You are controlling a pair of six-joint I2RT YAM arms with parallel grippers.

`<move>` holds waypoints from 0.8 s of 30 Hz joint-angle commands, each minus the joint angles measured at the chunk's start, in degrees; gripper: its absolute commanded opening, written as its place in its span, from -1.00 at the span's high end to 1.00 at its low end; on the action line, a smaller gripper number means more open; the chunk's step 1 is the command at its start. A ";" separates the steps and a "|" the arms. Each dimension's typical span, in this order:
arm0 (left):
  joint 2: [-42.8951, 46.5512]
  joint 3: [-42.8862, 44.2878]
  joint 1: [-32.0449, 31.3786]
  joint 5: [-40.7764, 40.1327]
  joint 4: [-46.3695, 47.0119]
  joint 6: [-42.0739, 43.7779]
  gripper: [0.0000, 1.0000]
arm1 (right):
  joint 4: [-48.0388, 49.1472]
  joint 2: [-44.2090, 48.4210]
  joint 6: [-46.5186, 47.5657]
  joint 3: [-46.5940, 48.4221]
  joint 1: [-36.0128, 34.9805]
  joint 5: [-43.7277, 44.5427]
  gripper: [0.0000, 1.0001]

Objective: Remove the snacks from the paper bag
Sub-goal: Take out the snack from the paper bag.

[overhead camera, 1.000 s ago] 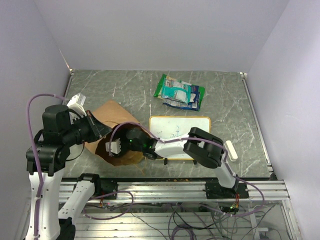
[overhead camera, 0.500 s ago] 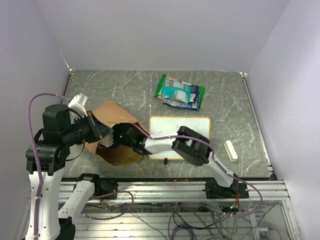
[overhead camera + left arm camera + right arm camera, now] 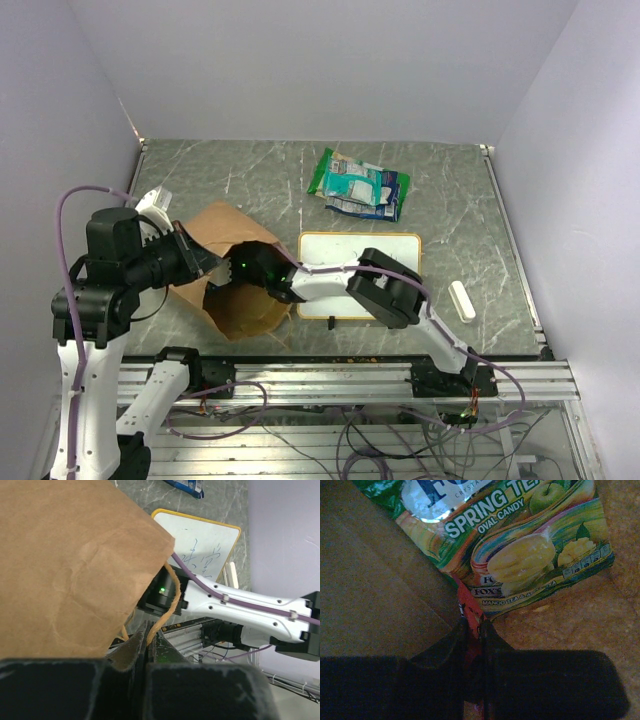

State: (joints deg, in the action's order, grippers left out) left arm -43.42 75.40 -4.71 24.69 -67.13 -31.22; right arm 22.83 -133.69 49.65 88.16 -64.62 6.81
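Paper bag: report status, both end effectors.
Left end effector shut on paper bag rim. Right end effector inside bag, shut on red wrapper beside Spring Tea candy packet. No obstruction seen.

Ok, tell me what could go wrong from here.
1. The right gripper pinches only a thin red wrapper edge inside the paper bag; it may slip on the pull-out.
2. The green candy packet lies against that wrapper and could get dragged askew.
3. The left gripper holds only the bag's rim; the paper might tear.

Whiteboard [image 3: 345,250] w/ scribbles on marble table [image 3: 240,180]; white eraser [image 3: 460,300] near its right edge
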 commanded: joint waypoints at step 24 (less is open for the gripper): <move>-0.99 -1.25 0.49 -4.24 8.39 -2.34 0.86 | -0.87 31.79 -24.72 -24.80 -1.78 -21.39 1.00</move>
State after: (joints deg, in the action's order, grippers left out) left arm -44.47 74.59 -4.71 21.71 -62.22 -32.84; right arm 20.10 -107.42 30.98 65.45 -66.41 -8.27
